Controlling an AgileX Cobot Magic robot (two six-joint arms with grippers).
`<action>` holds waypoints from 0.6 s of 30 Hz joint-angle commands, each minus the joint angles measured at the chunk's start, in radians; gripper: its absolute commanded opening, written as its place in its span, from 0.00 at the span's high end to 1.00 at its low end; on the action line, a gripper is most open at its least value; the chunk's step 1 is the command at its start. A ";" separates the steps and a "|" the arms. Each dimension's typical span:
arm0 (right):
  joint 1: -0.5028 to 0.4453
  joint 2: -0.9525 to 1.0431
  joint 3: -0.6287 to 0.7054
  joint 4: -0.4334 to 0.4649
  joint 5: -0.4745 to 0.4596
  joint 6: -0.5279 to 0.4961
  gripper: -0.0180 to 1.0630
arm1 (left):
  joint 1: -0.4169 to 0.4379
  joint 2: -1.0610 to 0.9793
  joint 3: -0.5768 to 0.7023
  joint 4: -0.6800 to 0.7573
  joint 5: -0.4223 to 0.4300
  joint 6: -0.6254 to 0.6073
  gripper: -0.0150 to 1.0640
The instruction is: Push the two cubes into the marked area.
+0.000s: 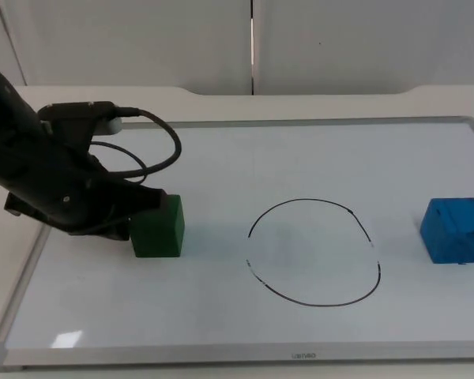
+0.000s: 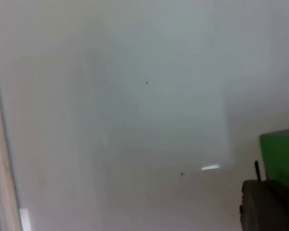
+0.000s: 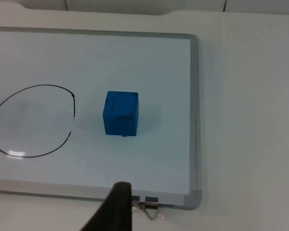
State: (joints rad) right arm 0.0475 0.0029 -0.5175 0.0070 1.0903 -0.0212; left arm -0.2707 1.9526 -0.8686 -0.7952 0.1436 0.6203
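A green cube (image 1: 158,227) stands on the whiteboard, left of the hand-drawn black circle (image 1: 316,200). My left gripper (image 1: 130,215) sits low on the board, pressed against the cube's left side; the left wrist view shows the green cube (image 2: 281,154) just beyond a black fingertip (image 2: 267,204). A blue cube (image 1: 455,229) rests right of the circle, close to the board's right edge. In the right wrist view, my right gripper's fingertip (image 3: 116,207) hangs well back from the blue cube (image 3: 121,113), off the board's near edge, with the circle (image 3: 38,86) beyond it.
The whiteboard's metal frame (image 1: 300,357) borders the work surface, with binder clips (image 3: 151,209) on one edge. White table (image 3: 245,120) lies beyond the frame, and the grey partition wall (image 1: 142,39) stands behind.
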 commanded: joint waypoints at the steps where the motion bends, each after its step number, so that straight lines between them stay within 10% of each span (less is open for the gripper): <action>1: -0.004 -0.003 0.003 0.004 -0.012 -0.002 0.01 | -0.011 0.000 -0.004 -0.011 -0.006 0.003 0.99; 18: -0.004 -0.003 0.003 0.004 -0.012 -0.002 0.01 | -0.080 0.000 -0.004 -0.029 -0.026 0.003 0.99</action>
State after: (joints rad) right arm 0.0475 0.0029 -0.5175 0.0070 1.0903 -0.0212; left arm -0.3399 1.9526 -0.8686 -0.8057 0.1330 0.6203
